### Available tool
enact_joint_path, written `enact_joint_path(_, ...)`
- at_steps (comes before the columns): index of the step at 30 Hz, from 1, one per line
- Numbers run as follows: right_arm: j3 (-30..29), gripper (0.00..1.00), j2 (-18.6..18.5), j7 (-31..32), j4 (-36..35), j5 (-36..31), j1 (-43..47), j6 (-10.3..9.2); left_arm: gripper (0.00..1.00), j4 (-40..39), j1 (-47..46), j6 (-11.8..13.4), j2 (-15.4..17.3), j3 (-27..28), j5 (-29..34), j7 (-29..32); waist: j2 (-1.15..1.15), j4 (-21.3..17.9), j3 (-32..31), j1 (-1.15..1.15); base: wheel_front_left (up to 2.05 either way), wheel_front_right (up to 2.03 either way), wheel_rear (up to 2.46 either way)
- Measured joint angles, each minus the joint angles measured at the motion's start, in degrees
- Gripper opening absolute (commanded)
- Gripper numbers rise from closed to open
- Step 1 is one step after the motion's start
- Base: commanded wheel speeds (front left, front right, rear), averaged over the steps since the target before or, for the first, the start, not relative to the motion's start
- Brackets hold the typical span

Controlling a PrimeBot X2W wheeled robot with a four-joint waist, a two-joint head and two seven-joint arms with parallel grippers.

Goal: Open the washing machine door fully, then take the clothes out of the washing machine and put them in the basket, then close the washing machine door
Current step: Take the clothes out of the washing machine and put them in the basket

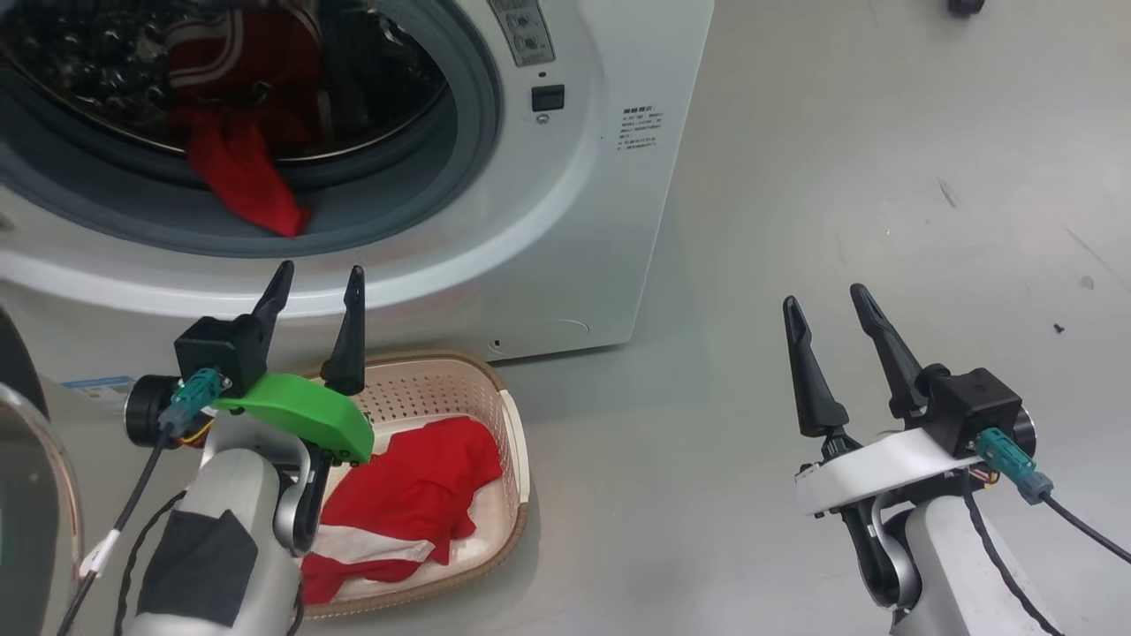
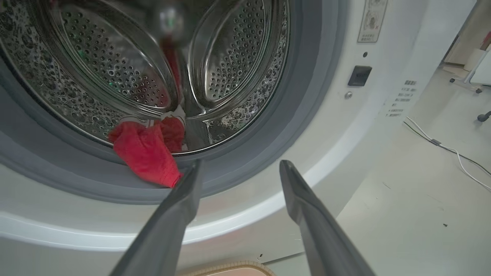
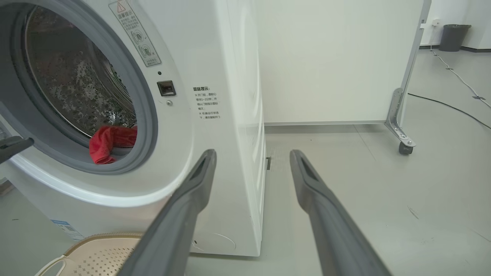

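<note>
The washing machine (image 1: 574,221) stands open, one piece of the clothes (image 1: 243,177) draped over its grey gasket (image 1: 371,221). The basket (image 1: 517,442) sits just before it, holding a red-and-white garment (image 1: 415,495). Above the basket the left gripper (image 1: 320,274), and over the floor (image 1: 884,177) the right gripper (image 1: 826,296), have their fingers spread and empty.

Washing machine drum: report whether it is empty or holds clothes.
Not empty. A red garment hangs out over the grey gasket, more red cloth lying behind it in the steel drum.
</note>
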Motion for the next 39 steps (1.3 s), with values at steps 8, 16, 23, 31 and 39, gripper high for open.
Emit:
enact_joint_path(8, -0.1, 1.0, 0.0, 0.0, 0.1, 0.0, 2.5, 0.04, 1.0, -7.0, 6.3, 2.0, 0.4, 0.6, 1.9, 0.0, 0.0, 1.6, -4.5, 0.0, 0.0, 0.0, 0.0)
enact_joint_path(16, -1.5, 1.0, 0.0, 0.0, 0.2, -0.4, 5.7, -0.02, 1.0, -12.4, 14.2, 4.1, 0.8, 0.9, 2.9, 0.0, 0.0, 2.6, -8.3, 0.0, 0.0, 0.0, 0.0)
enact_joint_path(23, -1.6, 1.0, 0.1, 0.0, 0.3, -0.5, 8.6, -0.03, 1.0, -16.2, 20.2, 5.6, 1.4, 1.0, 3.3, 0.0, 0.0, 3.3, -11.1, 0.0, 0.0, 0.0, 0.0)
enact_joint_path(31, -1.4, 1.0, 0.1, 0.0, 0.3, -1.1, 10.6, -0.11, 1.0, -20.5, 26.2, 7.0, 1.5, 1.1, 3.3, 0.0, 0.0, 3.6, -12.8, 0.0, 0.0, 0.0, 0.0)
enact_joint_path(39, -1.5, 1.0, 0.2, 0.0, -0.1, -1.2, 11.4, -0.23, 1.0, -24.5, 29.4, 7.6, 1.7, 1.1, 3.3, 0.0, 0.0, 3.8, -12.8, 0.0, 0.0, 0.0, 0.0)
